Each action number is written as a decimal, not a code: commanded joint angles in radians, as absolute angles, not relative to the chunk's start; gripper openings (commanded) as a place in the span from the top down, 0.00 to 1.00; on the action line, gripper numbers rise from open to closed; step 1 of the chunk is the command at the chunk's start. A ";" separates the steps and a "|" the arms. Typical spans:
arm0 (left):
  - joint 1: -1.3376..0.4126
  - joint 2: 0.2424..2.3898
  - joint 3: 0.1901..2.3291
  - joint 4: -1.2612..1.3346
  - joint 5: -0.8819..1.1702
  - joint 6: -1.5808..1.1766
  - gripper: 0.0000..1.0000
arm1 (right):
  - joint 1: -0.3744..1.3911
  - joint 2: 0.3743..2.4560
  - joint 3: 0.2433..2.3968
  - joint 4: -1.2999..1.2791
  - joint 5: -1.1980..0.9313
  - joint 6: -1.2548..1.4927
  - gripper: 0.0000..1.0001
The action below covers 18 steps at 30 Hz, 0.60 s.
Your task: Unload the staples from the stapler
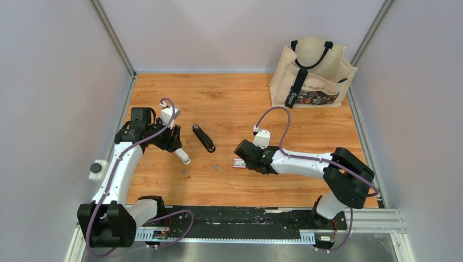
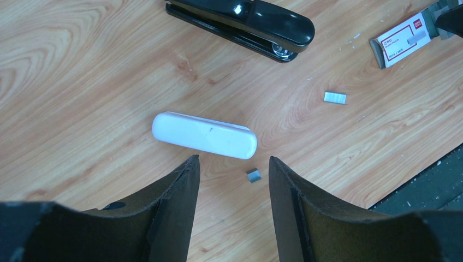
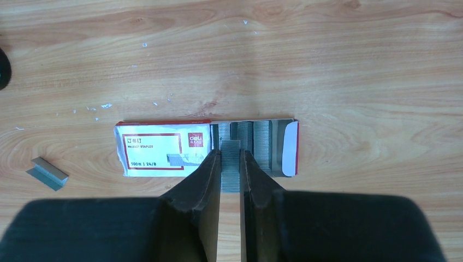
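Right gripper point(image 3: 231, 162) is clamped on a short strip of staples point(image 3: 230, 146), fingers nearly together, with the strip over the open end of the box point(image 3: 158, 150). Likely step: setting the strip into the box beside the staple rows point(image 3: 256, 143) lying in it. To do it well: keep the strip parallel to those rows and lower it until it seats. Open only a little so it doesn't flip, and keep the pads off the box itself, which looks light and could skid.

Left gripper point(image 2: 232, 165) hovers empty, fingers apart, well left of the box over a white oblong piece point(image 2: 205, 135). Stapler point(image 2: 245, 24) lies closed, beyond and left of the box, nothing touching it. On the wood left of the box are a nearer staple bit point(image 2: 334, 97) and a farther staple bit point(image 2: 253, 175).

Can't tell:
- whether the strip touches the box or hangs above it
- whether the stapler has staples left, since its magazine is hidden
- what the white piece is

In the top view the right gripper covers most of the box, and the left wrist view cuts off its far end.
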<state>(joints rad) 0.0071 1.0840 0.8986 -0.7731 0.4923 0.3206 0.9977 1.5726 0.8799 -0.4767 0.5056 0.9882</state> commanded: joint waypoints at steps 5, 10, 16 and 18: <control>0.005 1.065 0.900 -0.759 0.499 0.344 0.42 | 0.992 1.583 0.900 -0.465 0.517 0.980 0.83; 0.005 1.060 0.897 -0.761 0.497 0.348 0.42 | 0.994 1.600 0.917 -0.479 0.515 0.979 0.78; 0.003 1.058 0.897 -0.762 0.499 0.350 0.41 | 0.994 1.595 0.914 -0.480 0.517 0.980 0.69; 0.005 1.060 0.897 -0.761 0.499 0.350 0.41 | 0.999 1.592 0.910 -0.469 0.517 0.977 0.66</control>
